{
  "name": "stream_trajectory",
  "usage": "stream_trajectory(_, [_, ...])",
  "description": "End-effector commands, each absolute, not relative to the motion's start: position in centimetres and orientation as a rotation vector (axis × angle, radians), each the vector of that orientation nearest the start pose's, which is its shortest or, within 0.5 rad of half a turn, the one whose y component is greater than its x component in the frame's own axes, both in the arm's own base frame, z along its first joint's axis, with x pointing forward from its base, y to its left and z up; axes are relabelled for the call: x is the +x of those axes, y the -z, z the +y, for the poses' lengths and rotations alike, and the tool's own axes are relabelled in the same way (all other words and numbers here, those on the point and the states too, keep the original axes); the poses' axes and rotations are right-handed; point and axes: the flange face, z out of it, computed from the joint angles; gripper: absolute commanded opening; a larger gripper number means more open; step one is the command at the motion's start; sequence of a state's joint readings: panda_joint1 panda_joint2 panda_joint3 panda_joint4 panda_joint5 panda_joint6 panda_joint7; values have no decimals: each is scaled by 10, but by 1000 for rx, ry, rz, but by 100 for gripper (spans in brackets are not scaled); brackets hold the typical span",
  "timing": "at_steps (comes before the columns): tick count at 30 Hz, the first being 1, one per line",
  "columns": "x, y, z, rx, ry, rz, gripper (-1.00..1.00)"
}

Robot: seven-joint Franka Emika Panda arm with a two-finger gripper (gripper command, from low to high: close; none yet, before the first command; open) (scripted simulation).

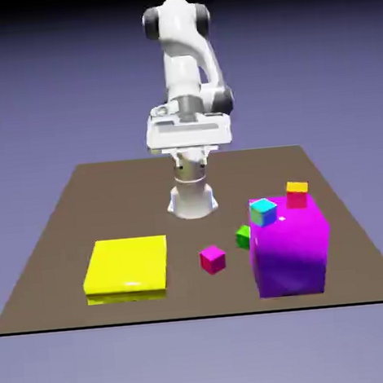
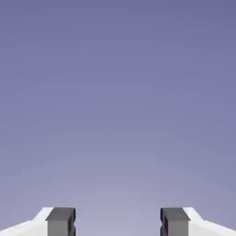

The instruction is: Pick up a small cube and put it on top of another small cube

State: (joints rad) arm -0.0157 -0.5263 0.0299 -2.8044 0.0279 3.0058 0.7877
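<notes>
Block (image 1: 288, 252) partly hides the green cube (image 1: 244, 238); gripper (image 2: 118, 221) open, its fingers cut off at the hand view's bottom

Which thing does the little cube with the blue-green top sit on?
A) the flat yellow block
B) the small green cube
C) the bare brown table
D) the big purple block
D, because the small cyan-topped cube shows up at the top of the big purple block, at its edge toward the exterior view's left.
</notes>
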Motion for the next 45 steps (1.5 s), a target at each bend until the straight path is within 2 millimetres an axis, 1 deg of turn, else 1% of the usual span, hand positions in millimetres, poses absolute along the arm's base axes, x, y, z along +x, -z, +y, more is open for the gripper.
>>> stream_trajectory(1, [399, -424, 3, -2492, 871, 1136, 0])
stream_trajectory(4, [406, -375, 0, -2471, 632, 1395, 0])
stream_trajectory(8, [406, -310, -2, -2383, 298, 1735, 0])
stream_trajectory(12, [395, -248, 2, -2230, -53, 2057, 0])
stream_trajectory(16, [376, -193, 12, -2015, -420, 2344, 0])
stream_trajectory(18, [376, -192, 12, -2011, -426, 2348, 0])
stream_trajectory(25, [368, -124, 23, -2011, -426, 2348, 0])
stream_trajectory(26, [368, -124, 23, -2011, -426, 2348, -100])
stream_trajectory(27, [368, -124, 23, -2011, -426, 2348, -100])
stream_trajectory(33, [376, -184, 13, -2011, -426, 2347, -100])
stream_trajectory(34, [376, -192, 12, -2011, -426, 2348, -100])
stream_trajectory(35, [376, -192, 12, -2011, -426, 2348, -100])
stream_trajectory(36, [381, -200, 13, -1981, -436, 2352, -100])
stream_trajectory(37, [391, -209, 7, -1973, -422, 2347, -100])
stream_trajectory(40, [428, -261, 0, -1916, -385, 2329, -100])
stream_trajectory(41, [438, -280, 1, -1896, -380, 2323, -100])
stream_trajectory(43, [451, -318, 29, -1852, -406, 2319, -100])
stream_trajectory(45, [458, -357, 59, -1818, -437, 2311, -100])
